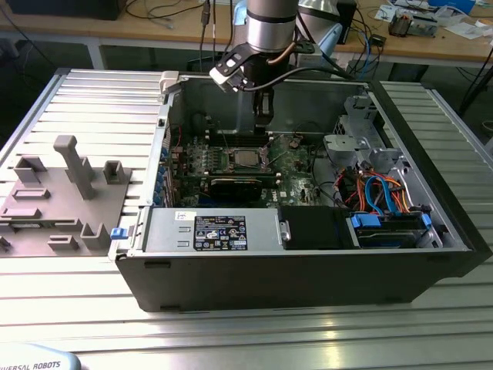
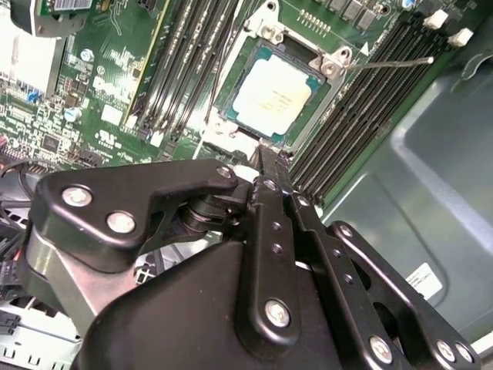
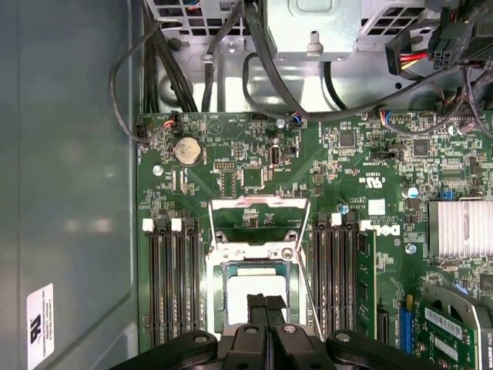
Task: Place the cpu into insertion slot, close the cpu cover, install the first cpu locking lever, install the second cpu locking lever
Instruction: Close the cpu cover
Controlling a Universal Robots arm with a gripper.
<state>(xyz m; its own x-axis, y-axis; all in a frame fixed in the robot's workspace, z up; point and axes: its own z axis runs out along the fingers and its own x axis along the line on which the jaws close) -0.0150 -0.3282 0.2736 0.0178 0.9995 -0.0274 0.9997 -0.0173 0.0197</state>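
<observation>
The gripper (image 3: pixel 266 303), fingers pressed together and holding nothing, hangs just above the cpu (image 2: pixel 277 96). The cpu lies flat in the insertion slot (image 3: pixel 216 297). The cpu cover (image 3: pixel 260 206) stands open just beyond the fingertips.

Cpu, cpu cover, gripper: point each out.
cpu (image 2: pixel 271 99), second wrist view, middle of its metal top.
cpu cover (image 3: pixel 259 203), first wrist view, open frame's end bar.
gripper (image 3: pixel 266 301), first wrist view, midway between fingertips.

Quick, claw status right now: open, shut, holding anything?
Claw: closed, fingertips together, nothing seen between them, poised over the cpu.
</observation>
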